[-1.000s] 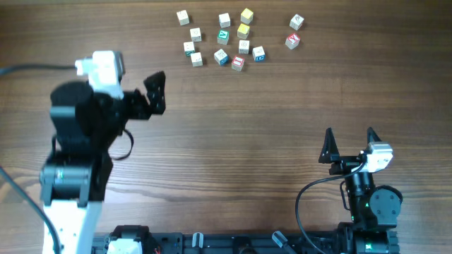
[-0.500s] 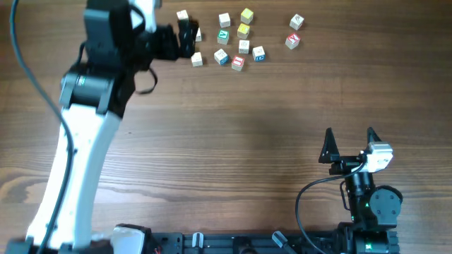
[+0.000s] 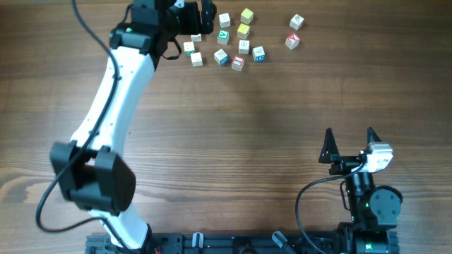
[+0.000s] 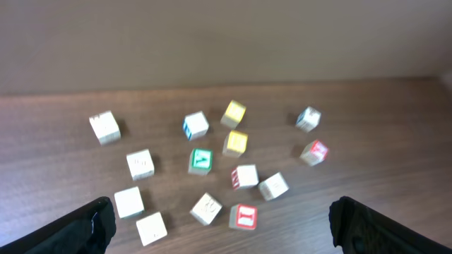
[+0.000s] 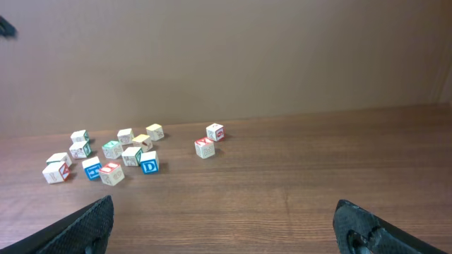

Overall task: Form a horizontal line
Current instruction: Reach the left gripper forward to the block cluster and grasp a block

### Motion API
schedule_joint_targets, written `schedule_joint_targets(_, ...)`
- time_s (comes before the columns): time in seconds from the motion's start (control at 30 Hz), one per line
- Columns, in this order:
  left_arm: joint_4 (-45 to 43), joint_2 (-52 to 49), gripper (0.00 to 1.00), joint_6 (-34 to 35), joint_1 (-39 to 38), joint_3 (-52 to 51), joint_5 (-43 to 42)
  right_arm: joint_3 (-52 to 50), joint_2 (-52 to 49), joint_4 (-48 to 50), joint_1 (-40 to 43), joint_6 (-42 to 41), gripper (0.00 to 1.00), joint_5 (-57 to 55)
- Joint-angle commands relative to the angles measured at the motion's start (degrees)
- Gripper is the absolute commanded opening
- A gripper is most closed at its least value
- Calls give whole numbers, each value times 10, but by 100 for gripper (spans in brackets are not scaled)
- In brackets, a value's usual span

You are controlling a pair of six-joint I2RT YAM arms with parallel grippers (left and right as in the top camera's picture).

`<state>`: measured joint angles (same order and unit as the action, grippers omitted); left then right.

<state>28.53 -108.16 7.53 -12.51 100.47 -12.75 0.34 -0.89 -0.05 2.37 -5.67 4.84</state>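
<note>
**Both grippers released, cubes loose at the top of the table**

On the left wrist view I see the left gripper (image 4: 220, 212) spread wide. One dark fingertip (image 4: 92, 227) sits in the lower left corner of the frame and its mate in the lower right, with nothing grasped between them. Beyond them the cubes (image 4: 200, 160) lie scattered across the middle of the frame. A yellow pair (image 4: 235, 142) sits near the centre, a red-marked cube (image 4: 243, 216) lies low in the frame, and two more (image 4: 308, 118) stand off to the right, apart from the rest. No four of them touch side to side in a straight row – the line is not yet formed.

Overhead, that gripper (image 3: 201, 15) hangs at the top edge, over the upper left end of the cluster (image 3: 223, 37). The white left arm (image 3: 116, 92) stretches diagonally from the lower left.

The right gripper (image 3: 350, 144) sits at the lower right of the wooden table (image 3: 233, 141), well apart from the cubes. Its fingers are also released – on its own wrist view (image 5: 222, 215) the tips (image 5: 92, 222) sit in the bottom corners, holding nothing
</note>
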Motion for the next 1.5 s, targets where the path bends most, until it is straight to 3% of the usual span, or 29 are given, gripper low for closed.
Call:
schedule_joint_targets(0.0,-9,-44,100,-11,-1,10,5,0,5,2,2,10,100,-4)
schedule_joint_targets(0.43,-64,-180,100,-10,-1,10,123,0,5,2,2,10,100,-4)
schedule_joint_targets(1.17,-134,-285,89,26,8,10,182,0,5,2,2,10,100,-4)
schedule_joint_targets(1.47,-136,-285,63,71,28,10,182,0,5,2,2,10,100,-4)
